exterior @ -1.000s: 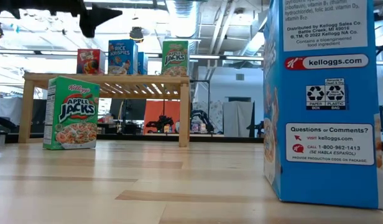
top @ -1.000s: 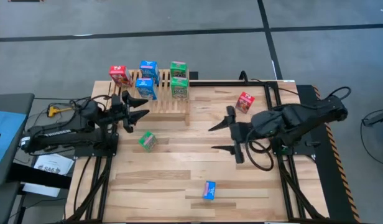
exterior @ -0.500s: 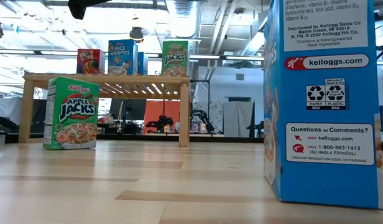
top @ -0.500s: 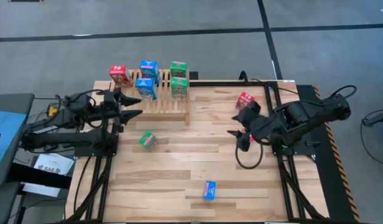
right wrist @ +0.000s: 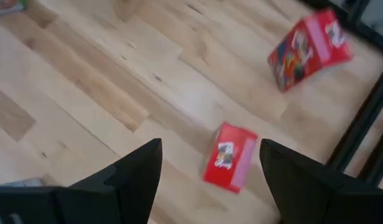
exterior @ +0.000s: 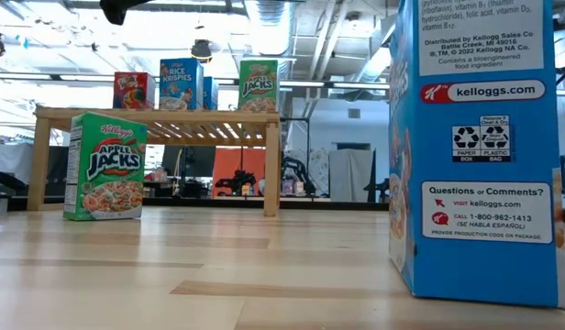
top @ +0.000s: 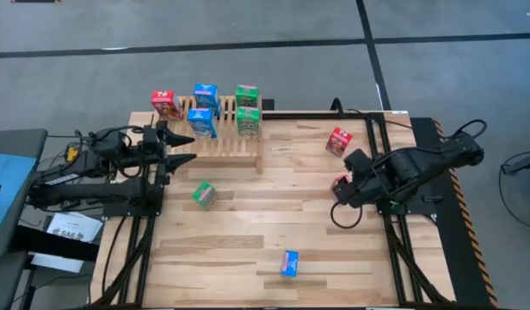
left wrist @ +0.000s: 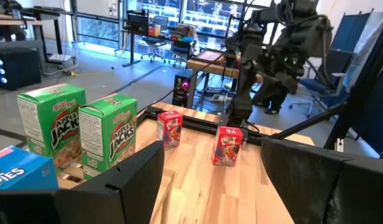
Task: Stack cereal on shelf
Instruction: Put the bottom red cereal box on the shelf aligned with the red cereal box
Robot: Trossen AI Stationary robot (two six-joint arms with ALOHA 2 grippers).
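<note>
Five boxes (top: 201, 122) on wooden shelf (top: 232, 144), four off.

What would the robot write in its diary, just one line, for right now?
right claw: open, above small red cardboard cereal box | left claw: open, beside light slatted wooden shelf | boxes on shelf: five

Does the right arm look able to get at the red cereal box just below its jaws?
Probably yes: the right gripper hangs open above the red box, and only bare table surrounds it.
</note>
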